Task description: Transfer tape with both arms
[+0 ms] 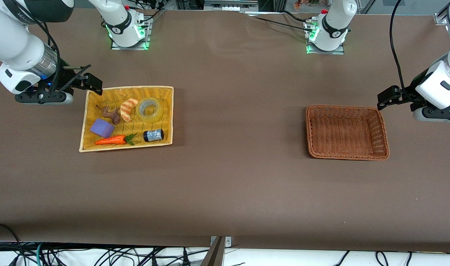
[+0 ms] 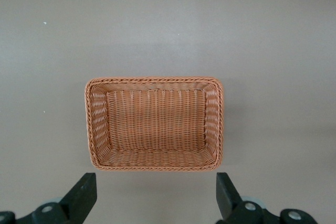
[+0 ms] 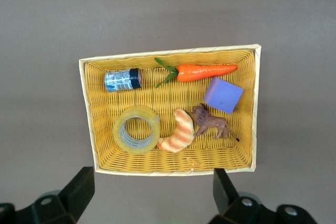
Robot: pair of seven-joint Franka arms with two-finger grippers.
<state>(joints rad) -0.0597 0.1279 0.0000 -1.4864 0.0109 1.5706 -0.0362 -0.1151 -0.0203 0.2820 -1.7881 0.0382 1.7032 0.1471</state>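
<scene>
The tape (image 1: 149, 109), a translucent yellowish ring, lies flat in the yellow basket (image 1: 128, 88), at the corner farthest from the front camera, next to a croissant. It also shows in the right wrist view (image 3: 136, 136). My right gripper (image 1: 94, 83) is open and empty, up in the air just outside the yellow basket's edge toward the right arm's end; its wrist view (image 3: 152, 198) shows the jaws wide apart. My left gripper (image 1: 385, 97) is open and empty, up beside the brown basket (image 1: 346, 108) toward the left arm's end; its wrist view (image 2: 156, 198) shows the jaws wide apart.
The yellow basket also holds a croissant (image 1: 128, 109), a brown lion toy (image 1: 112, 114), a purple block (image 1: 101, 128), a carrot (image 1: 112, 140) and a small black cylinder with a blue label (image 1: 153, 135). The brown basket (image 2: 152, 80) holds nothing. Bare brown table lies between the baskets.
</scene>
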